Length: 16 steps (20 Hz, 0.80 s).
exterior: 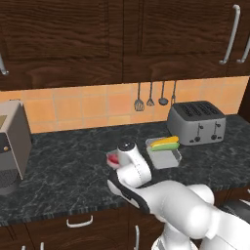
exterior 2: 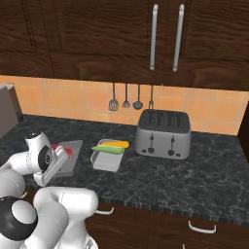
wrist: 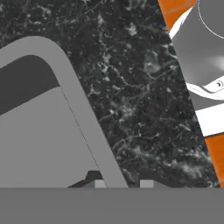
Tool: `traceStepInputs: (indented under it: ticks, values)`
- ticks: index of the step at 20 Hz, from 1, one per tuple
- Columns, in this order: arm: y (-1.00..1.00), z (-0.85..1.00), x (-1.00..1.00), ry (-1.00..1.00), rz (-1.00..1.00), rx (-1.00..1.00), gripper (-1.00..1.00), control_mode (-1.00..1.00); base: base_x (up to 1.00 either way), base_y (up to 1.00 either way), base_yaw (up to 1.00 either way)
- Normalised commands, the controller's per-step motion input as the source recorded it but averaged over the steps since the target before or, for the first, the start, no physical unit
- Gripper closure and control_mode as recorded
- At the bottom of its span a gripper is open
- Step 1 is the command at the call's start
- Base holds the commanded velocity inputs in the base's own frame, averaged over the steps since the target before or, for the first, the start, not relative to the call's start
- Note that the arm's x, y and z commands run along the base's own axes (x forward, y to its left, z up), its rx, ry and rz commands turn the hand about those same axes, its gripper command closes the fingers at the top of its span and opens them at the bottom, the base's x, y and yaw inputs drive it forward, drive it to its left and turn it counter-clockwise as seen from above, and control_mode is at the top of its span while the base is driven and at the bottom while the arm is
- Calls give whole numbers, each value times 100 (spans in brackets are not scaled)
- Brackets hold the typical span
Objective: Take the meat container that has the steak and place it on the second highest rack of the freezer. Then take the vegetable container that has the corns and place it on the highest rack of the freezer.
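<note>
Gripper closes on the rim of the meat tray (exterior 2: 69, 154) at the counter's left.

We see the long grey meat tray lying flat on the dark stone counter (exterior 2: 194, 175), its red steak (exterior 2: 68, 151) partly hidden behind the robot's wrist. In the hand view our gripper (wrist: 120, 183) straddles the tray's rounded rim (wrist: 87, 118), one fingertip (wrist: 98, 183) inside the wall, the other outside, still open around that edge. Just to the right, apart from it, sits the shorter tray (exterior 2: 108, 158) with a yellow and a green cob (exterior 2: 112, 146) across its far end. Beyond a strip of bare counter stands the toaster (exterior 2: 162, 133) against the orange tiles (exterior 2: 214, 112). A grey appliance (exterior: 12, 146) stands at the far left, well apart, with bare counter between.
</note>
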Motion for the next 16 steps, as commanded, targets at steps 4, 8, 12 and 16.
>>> traceStepInputs:
  ticks: [4, 8, 12, 16]
  values:
    - [22, 58, 0, -3, 0, 0, 100, -100, 0, 0, 0]
    - [3, 76, 0, -5, -2, 0, 100, -100, 0, 0, 0]
    - [-23, 84, -21, -10, -4, 3, 100, -100, 0, 0, 0]
    - [-86, 67, -60, -6, -12, 17, 100, -100, 0, 0, 0]
